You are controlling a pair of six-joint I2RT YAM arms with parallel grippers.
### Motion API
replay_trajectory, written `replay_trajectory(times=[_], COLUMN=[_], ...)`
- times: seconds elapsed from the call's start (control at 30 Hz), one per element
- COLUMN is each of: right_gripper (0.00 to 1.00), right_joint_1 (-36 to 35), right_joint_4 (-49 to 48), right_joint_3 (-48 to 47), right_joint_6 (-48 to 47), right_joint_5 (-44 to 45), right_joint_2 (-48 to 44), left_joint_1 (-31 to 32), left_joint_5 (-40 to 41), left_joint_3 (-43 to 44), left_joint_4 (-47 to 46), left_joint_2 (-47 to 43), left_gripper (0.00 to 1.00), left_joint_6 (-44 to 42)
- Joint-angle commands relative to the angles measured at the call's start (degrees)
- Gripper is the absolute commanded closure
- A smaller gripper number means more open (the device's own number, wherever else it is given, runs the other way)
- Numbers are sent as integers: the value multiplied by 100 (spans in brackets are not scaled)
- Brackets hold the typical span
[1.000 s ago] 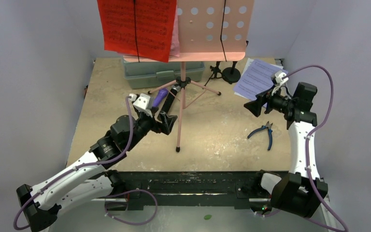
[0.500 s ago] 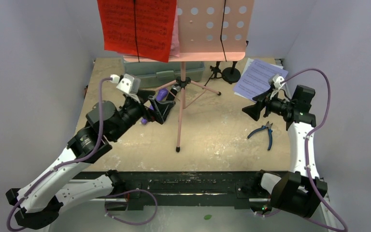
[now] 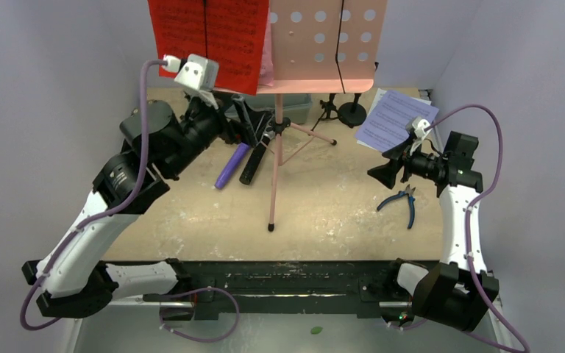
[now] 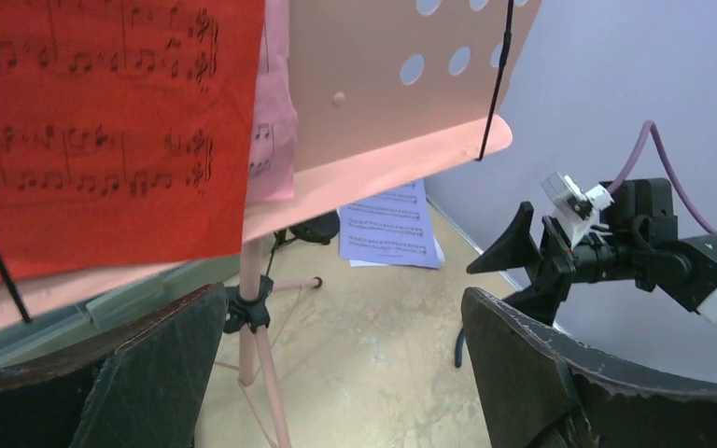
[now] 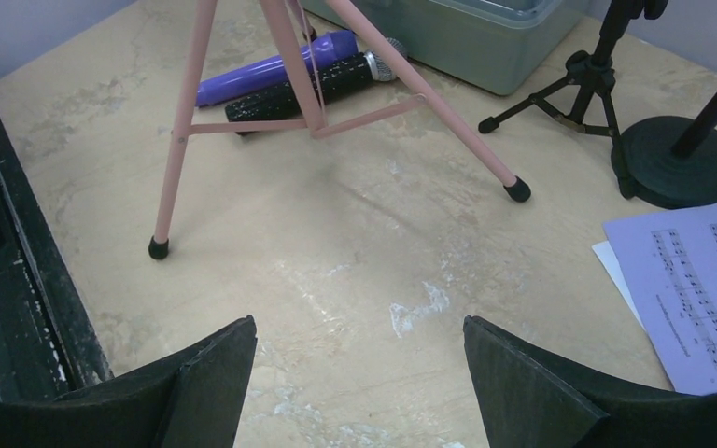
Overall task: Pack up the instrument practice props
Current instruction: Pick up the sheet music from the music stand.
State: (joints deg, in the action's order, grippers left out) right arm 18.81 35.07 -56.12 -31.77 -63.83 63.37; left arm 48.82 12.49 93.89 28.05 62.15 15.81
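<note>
The pink tripod (image 3: 275, 165) stands mid-table, its perforated tray (image 3: 331, 44) holding a red sheet-music page (image 3: 210, 40). A purple microphone (image 3: 232, 166) and a black silver-headed microphone (image 3: 254, 163) lie side by side under the tripod legs. My left gripper (image 3: 246, 122) is raised and open just below the tray's lip (image 4: 383, 168), beside the pole (image 4: 250, 266), and holds nothing. My right gripper (image 3: 385, 165) hovers open over bare table (image 5: 359, 322). Lavender music pages (image 3: 393, 118) lie at the back right. Two black mic mounts (image 3: 329, 110) (image 3: 352, 114) stand beside them.
A grey-green case (image 3: 294, 104) sits behind the tripod, mostly hidden by the tray and my left arm. Blue-handled pliers (image 3: 406, 203) lie below my right gripper. Walls close in the table on the left, back and right.
My left arm has risen from the microphones and swung back toward the tray, jaws open; both microphones stay on the table. My right gripper has drifted slightly.
</note>
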Motion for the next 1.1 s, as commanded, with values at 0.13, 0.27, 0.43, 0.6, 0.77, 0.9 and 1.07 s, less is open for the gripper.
replay_trajectory(times=[0.13,0.27,0.43,0.6,0.77,0.9,1.07], right_gripper=[15,15,15,16,17,18,18], right_joint_1=[-56,-117,-205,-277,-600,-1199,-2058], right_joint_4=[607,802,956,1458,2619,3056,3194], right_joint_3=[-414,-488,-561,-771,-1452,-2126,-2976], right_joint_6=[-571,-720,-810,-1274,-2115,-2152,-1839], right_joint_5=[-314,-374,-440,-630,-683,-330,-8], right_joint_2=[16,38,70,44,89,77,216], left_joint_1=[4,8,6,11,7,6,5], left_joint_5=[721,1061,977,1040,1758,1742,2031], left_joint_3=[2381,2759,2810,2204,1737,1139,136], left_joint_4=[1415,1480,1412,972,964,692,204], left_joint_2=[1657,1818,1674,1042,742,476,-58], left_gripper=[16,24,25,25,25,25,25], left_joint_6=[-142,-169,-211,-529,-968,-1219,-1173])
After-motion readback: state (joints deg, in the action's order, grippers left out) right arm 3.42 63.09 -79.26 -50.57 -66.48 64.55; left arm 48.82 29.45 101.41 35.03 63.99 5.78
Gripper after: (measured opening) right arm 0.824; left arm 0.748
